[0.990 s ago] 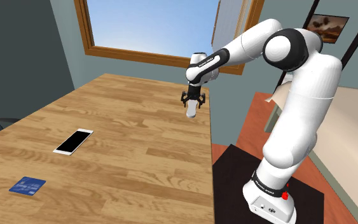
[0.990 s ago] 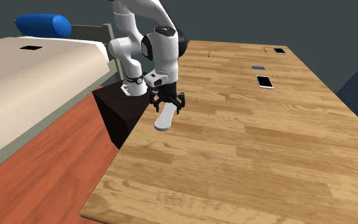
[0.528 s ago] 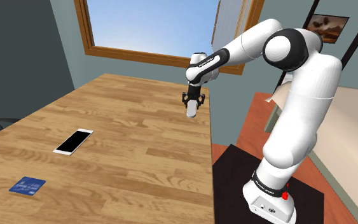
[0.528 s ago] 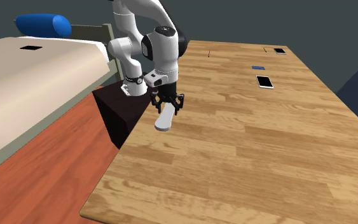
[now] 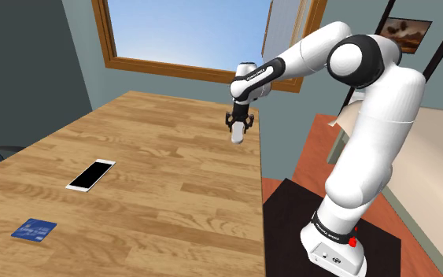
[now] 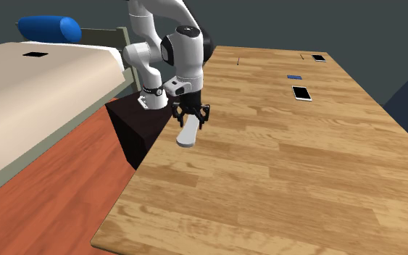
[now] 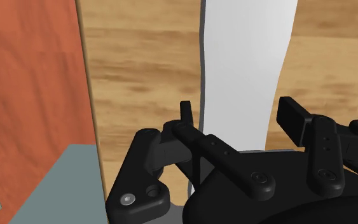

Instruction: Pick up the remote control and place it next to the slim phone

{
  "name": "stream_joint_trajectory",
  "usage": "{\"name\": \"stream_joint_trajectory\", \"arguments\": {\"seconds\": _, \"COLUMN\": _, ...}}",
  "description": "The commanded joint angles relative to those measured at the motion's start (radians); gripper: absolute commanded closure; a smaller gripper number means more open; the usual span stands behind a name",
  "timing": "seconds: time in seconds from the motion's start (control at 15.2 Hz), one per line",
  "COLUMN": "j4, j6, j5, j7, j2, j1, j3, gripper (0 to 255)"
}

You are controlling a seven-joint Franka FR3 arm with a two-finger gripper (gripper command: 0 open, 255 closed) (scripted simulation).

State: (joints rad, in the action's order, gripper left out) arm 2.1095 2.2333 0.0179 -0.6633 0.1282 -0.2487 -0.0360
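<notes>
White and long, the remote control (image 7: pixel 244 70) is pinched near one end between the black fingers (image 7: pixel 293 119) of the gripper (image 7: pixel 238 114) and is held clear of the wooden table (image 6: pixel 282 166), just inside the edge by the stand. Because most of its length hangs beyond the grip, it could be swung or slipped loose by a quick move, and a drop here might be carried over the edge to the floor. Well apart lies a slim phone (image 5: pixel 91 175), then a blue card (image 5: pixel 33 230). A farther phone (image 6: pixel 318 57) could be mistaken for the target.
</notes>
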Motion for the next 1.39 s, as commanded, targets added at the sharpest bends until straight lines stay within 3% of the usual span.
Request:
{"name": "stream_joint_trajectory", "arguments": {"seconds": 0.0, "j4": -0.01, "j6": -0.024, "j5": 0.0, "j7": 0.0, "j2": -0.014, "j1": 0.0, "j3": 0.0, "gripper": 255}}
{"name": "stream_joint_trajectory", "arguments": {"seconds": 0.86, "j4": -0.099, "j6": -0.183, "j5": 0.001, "j7": 0.002, "j2": -0.084, "j1": 0.001, "j3": 0.0, "gripper": 255}}
{"name": "stream_joint_trajectory", "arguments": {"seconds": 1.32, "j4": -0.123, "j6": -0.192, "j5": 0.005, "j7": -0.164, "j2": -0.067, "j1": 0.087, "j3": 0.078, "gripper": 255}}
